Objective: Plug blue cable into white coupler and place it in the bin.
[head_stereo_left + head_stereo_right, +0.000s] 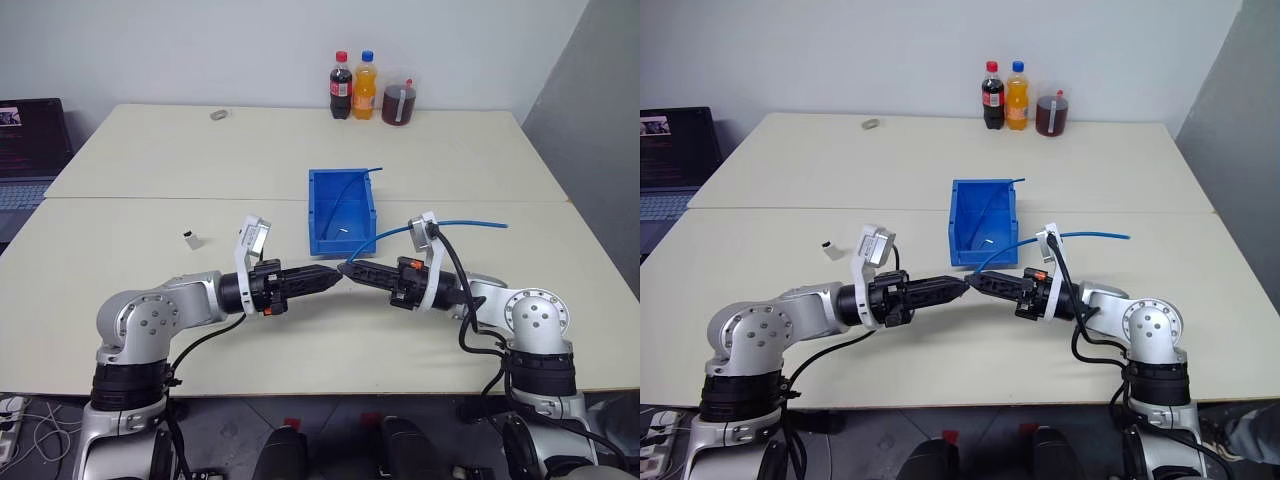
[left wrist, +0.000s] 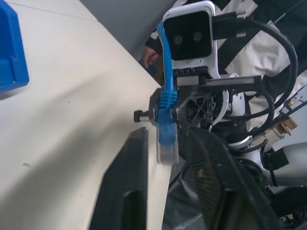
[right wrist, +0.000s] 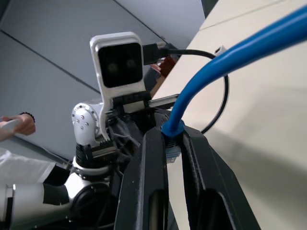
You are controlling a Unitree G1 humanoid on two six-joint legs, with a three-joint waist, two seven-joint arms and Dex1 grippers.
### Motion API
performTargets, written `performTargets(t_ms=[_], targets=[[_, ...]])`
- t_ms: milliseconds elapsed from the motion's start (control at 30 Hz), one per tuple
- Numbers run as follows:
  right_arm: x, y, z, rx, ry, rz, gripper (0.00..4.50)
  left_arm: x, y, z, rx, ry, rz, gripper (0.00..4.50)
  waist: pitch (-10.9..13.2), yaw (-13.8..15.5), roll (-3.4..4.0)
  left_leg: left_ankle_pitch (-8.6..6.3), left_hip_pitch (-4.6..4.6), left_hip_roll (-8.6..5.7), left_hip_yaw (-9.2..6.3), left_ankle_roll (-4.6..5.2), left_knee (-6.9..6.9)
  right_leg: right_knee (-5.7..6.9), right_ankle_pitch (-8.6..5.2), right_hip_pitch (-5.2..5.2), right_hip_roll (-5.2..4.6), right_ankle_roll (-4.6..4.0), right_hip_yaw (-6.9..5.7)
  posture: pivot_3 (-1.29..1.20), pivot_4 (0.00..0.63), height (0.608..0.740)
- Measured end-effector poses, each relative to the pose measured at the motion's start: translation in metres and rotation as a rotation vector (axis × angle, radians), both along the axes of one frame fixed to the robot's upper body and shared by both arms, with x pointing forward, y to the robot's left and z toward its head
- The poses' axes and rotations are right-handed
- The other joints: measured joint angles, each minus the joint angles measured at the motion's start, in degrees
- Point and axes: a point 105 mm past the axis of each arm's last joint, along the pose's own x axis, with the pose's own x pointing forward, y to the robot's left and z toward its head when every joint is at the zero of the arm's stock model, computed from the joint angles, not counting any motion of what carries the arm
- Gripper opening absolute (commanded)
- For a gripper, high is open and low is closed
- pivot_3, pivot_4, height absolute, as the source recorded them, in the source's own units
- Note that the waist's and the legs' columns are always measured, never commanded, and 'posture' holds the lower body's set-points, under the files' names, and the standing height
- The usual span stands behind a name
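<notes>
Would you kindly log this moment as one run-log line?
right gripper: shut on blue cable | left gripper: open at plug | white coupler: on table, untouched | bin: holds another cable

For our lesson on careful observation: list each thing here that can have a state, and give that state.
Right pincer: shut on the blue cable just behind its plug.
Left pincer: open, either side of the plug.
White coupler: lying loose, nothing plugged in.
Bin: upright, a second cable inside.
Cola bottle, orange bottle: upright, capped.
Laptop: open, screen lit.
</notes>
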Motion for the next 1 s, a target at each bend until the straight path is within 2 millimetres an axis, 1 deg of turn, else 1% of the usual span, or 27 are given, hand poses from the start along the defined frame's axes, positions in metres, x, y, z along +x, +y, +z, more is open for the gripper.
performTargets(t_ms=[167,233,333,400,433,500,567,633,667,700,767,867,1000], targets=[[0.01,-0.007,0.011,-0.021,-0.046,-0.019,0.13,-0.005,0.015,0.007,0.0,-0.025,0.037,3.06,0.0,-0.01,0.0,0.0,-0.02,0.01,-0.01,0.0,-0.03,0.0,-0.01,-0.05,0.01,-0.01,-0.01,0.0,0.15,0.74],[0.012,-0.009,0.013,-0.023,-0.052,-0.017,0.13,-0.008,0.024,0.008,0.016,-0.041,0.066,3.47,0.0,-0.01,0.0,0.0,-0.03,0.01,0.01,0.0,-0.04,-0.01,-0.01,-0.07,0.01,-0.01,0.01,0.0,0.15,0.74],[0.016,-0.016,0.012,-0.042,-0.059,-0.037,0.13,-0.008,0.042,0.0,0.077,-0.054,0.153,4.16,0.01,0.0,0.01,0.0,-0.04,0.01,0.03,0.0,-0.04,-0.02,-0.01,-0.09,0.0,-0.02,0.03,0.0,0.15,0.74],[0.018,-0.019,0.01,-0.055,-0.062,-0.049,0.13,-0.002,0.055,-0.01,0.153,-0.085,0.25,4.47,0.01,0.01,0.01,0.0,-0.08,0.01,0.03,0.0,-0.04,-0.02,-0.01,-0.12,0.0,-0.02,0.03,0.0,0.15,0.74],[0.018,-0.02,0.011,-0.055,-0.066,-0.047,0.13,0.004,0.066,-0.017,0.217,-0.118,0.343,4.47,0.01,0.05,0.02,0.0,-0.08,0.01,0.04,0.0,-0.04,-0.01,0.0,-0.13,-0.01,-0.03,0.04,0.0,0.15,0.74],[0.018,-0.02,0.01,-0.058,-0.072,-0.045,0.13,0.014,0.082,-0.026,0.308,-0.164,0.469,4.47,0.01,0.09,0.02,0.0,-0.16,0.01,0.02,0.0,-0.04,-0.01,0.0,-0.17,0.0,-0.04,0.02,0.0,0.15,0.74],[0.019,-0.02,0.008,-0.073,-0.078,-0.051,0.13,0.031,0.107,-0.037,0.445,-0.229,0.677,4.47,0.01,0.15,0.02,0.0,-0.17,0.01,0.04,0.0,-0.04,-0.01,0.04,-0.19,-0.01,-0.08,0.04,0.0,0.15,0.74],[0.017,-0.021,0.005,-0.093,-0.084,-0.043,0.13,0.041,0.133,-0.051,0.597,-0.277,0.856,4.47,0.01,0.17,0.02,0.0,-0.22,0.01,0.06,0.0,-0.03,-0.01,0.05,-0.23,-0.03,-0.11,0.04,0.0,0.15,0.74],[0.016,-0.021,0.004,-0.095,-0.085,-0.037,0.13,0.045,0.144,-0.058,0.66,-0.292,0.932,4.47,0.01,0.17,0.02,0.0,-0.28,0.01,0.04,0.0,-0.03,-0.04,0.15,-0.25,-0.03,-0.26,0.02,0.0,0.15,0.74],[0.016,-0.02,0.004,-0.096,-0.092,-0.033,0.13,0.049,0.155,-0.064,0.716,-0.305,1.038,4.47,0.0,0.21,0.0,0.0,-0.47,0.01,0.05,0.0,0.01,0.0,0.17,-0.42,-0.05,-0.25,0.02,0.0,0.15,0.74],[0.016,-0.02,0.004,-0.101,-0.098,-0.031,0.13,0.052,0.162,-0.067,0.752,-0.31,1.124,4.47,0.0,0.3,0.0,0.0,-0.68,0.01,0.01,0.0,0.07,0.0,0.2,-0.57,-0.05,-0.2,-0.02,0.0,0.15,0.74],[0.018,-0.019,0.003,-0.108,-0.107,-0.036,0.13,0.059,0.172,-0.067,0.812,-0.328,1.26,4.47,0.0,0.41,0.0,0.0,-0.7,-0.01,0.01,0.0,0.08,0.01,0.21,-0.57,-0.08,-0.19,-0.03,0.0,0.15,0.74],[0.022,-0.019,0.009,-0.108,-0.132,-0.044,0.13,0.068,0.175,-0.074,0.804,-0.246,1.39,4.47,0.0,0.38,-0.01,0.0,-0.7,-0.01,0.03,0.0,0.1,0.02,0.23,-0.56,-0.09,-0.15,-0.05,0.0,0.15,0.74]])
